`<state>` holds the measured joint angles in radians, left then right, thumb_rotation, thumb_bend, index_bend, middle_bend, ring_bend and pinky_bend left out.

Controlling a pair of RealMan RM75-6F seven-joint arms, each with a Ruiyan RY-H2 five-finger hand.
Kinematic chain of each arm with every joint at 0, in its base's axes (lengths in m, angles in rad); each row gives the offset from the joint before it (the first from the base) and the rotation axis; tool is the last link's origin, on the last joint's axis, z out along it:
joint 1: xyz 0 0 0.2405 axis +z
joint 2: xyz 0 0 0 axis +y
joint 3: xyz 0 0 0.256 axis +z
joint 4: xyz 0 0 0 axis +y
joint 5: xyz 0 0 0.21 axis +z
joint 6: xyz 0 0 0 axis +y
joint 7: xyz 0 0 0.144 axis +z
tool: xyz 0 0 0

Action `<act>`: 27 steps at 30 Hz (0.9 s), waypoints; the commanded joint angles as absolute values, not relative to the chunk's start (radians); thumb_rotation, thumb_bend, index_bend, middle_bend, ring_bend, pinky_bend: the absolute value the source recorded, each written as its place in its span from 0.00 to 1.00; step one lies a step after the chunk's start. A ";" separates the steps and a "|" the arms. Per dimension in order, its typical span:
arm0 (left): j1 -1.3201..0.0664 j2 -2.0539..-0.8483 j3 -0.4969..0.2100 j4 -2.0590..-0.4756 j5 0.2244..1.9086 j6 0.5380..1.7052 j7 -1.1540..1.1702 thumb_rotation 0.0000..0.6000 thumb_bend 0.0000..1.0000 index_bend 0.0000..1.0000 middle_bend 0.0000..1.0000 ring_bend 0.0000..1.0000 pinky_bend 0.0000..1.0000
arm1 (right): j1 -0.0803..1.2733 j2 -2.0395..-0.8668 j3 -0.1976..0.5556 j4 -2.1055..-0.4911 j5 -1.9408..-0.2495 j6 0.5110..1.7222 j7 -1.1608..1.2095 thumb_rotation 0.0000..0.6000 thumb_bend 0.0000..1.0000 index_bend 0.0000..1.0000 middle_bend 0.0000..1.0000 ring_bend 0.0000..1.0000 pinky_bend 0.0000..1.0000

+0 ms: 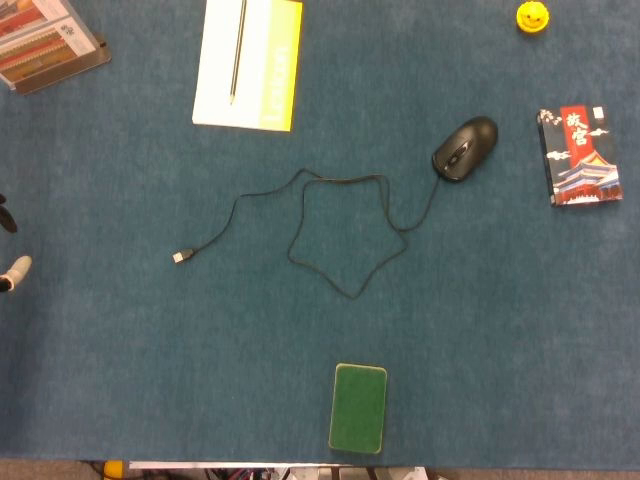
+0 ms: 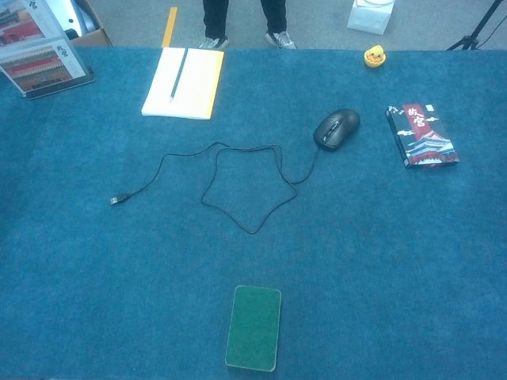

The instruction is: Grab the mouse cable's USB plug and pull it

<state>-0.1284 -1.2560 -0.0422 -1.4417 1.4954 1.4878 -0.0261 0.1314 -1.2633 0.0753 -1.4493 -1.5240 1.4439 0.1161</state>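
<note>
A black mouse point(image 1: 466, 147) point(image 2: 337, 128) lies right of the table's middle. Its thin black cable point(image 1: 350, 297) point(image 2: 252, 232) winds leftwards in a loose star-shaped loop. The cable ends in the USB plug point(image 1: 183, 257) point(image 2: 119, 199), which lies flat on the blue cloth at centre left. Of my left hand point(image 1: 12, 268) only a pale tip and a dark part show at the head view's left edge, well left of the plug and apart from it. How its fingers stand is cut off. My right hand shows in neither view.
A white and yellow notebook point(image 1: 248, 62) point(image 2: 184, 83) with a pencil on it lies behind the cable. A green pad point(image 1: 358, 407) point(image 2: 253, 327) sits near the front edge. A dark printed box point(image 1: 580, 155) and a yellow toy point(image 1: 532, 16) are at the far right, and a brochure stand point(image 1: 45, 40) is at the far left.
</note>
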 commanded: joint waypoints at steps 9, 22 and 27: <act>-0.135 -1.263 -0.039 -1.439 1.503 1.471 -0.024 1.00 0.15 0.51 0.34 0.27 0.48 | 0.137 -1.256 0.078 -1.454 -1.526 1.447 0.128 1.00 0.35 0.45 0.37 0.32 0.44; -0.174 -1.254 -0.024 -1.521 1.498 1.376 -0.017 1.00 0.15 0.50 0.26 0.21 0.38 | 0.192 -1.211 0.102 -1.513 -1.549 1.415 0.076 1.00 0.35 0.45 0.36 0.32 0.44; -0.195 -1.266 -0.024 -1.526 1.490 1.334 -0.029 1.00 0.15 0.49 0.20 0.14 0.29 | 0.221 -1.186 0.119 -1.552 -1.535 1.383 0.030 1.00 0.35 0.45 0.35 0.30 0.44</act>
